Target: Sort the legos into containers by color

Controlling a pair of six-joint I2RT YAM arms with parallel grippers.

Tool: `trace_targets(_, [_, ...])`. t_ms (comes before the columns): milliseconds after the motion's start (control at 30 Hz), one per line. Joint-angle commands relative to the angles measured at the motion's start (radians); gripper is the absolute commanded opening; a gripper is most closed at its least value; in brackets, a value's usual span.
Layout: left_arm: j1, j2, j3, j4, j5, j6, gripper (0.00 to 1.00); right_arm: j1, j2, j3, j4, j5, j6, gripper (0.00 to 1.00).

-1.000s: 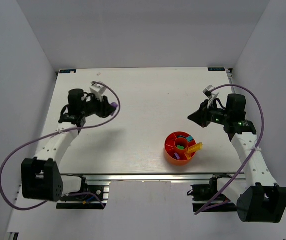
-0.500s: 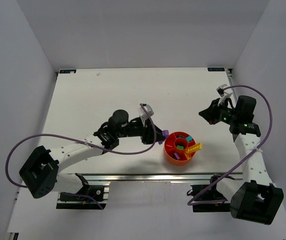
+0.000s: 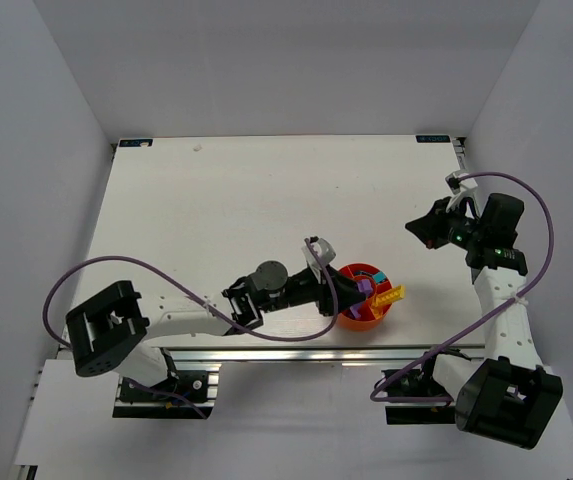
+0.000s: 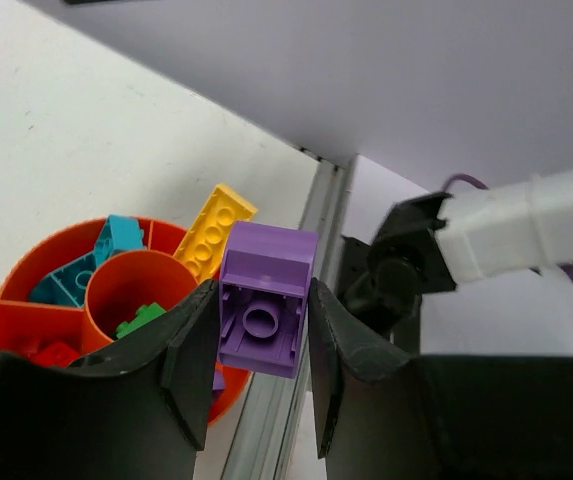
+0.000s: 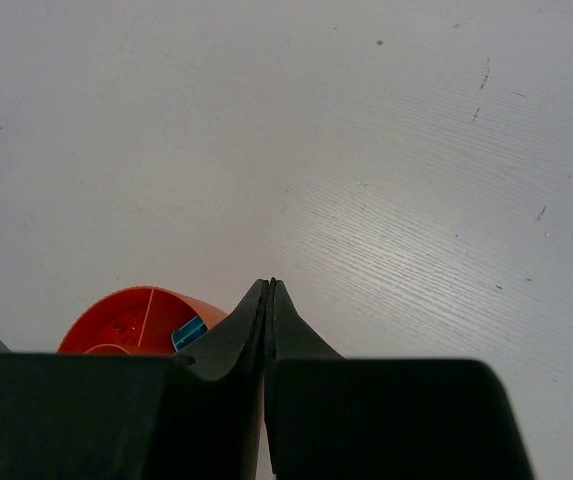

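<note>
Purple lego [image 4: 268, 268] is pinched in the left gripper [image 4: 262, 310] above the orange tray [image 4: 41, 258], likely to drop in with its own colour, while the closed, empty right gripper [image 5: 269, 290] hangs well apart.

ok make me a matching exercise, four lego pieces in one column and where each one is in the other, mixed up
1 purple brick
2 yellow plate
3 green brick
4 cyan brick

A in the central cup
B wholly inside a wedge compartment
C sticking out over the tray rim
D held in the left gripper

Pairs: 1-D, 2-C, 3-A, 4-B
</note>
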Motion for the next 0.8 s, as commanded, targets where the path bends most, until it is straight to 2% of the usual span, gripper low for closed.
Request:
trace_targets(0, [-0.073, 0.032, -0.008, 0.08, -0.277, -0.029, 0.0, -0.014, -0.001, -0.007, 0.034, -0.037, 0.002, 0.0])
trace_targets(333, [-0.161, 0.107, 0.015, 0.085, -0.494, 0.048, 0.0, -0.041, -0.007, -0.01, 0.034, -0.074, 0.008, 0.0])
trace_targets(767, [-0.172, 0.139, -0.035, 0.136, -0.577, 0.054, 0.0, -0.058, -0.001, -0.01, 0.031, -0.1, 0.008, 0.0])
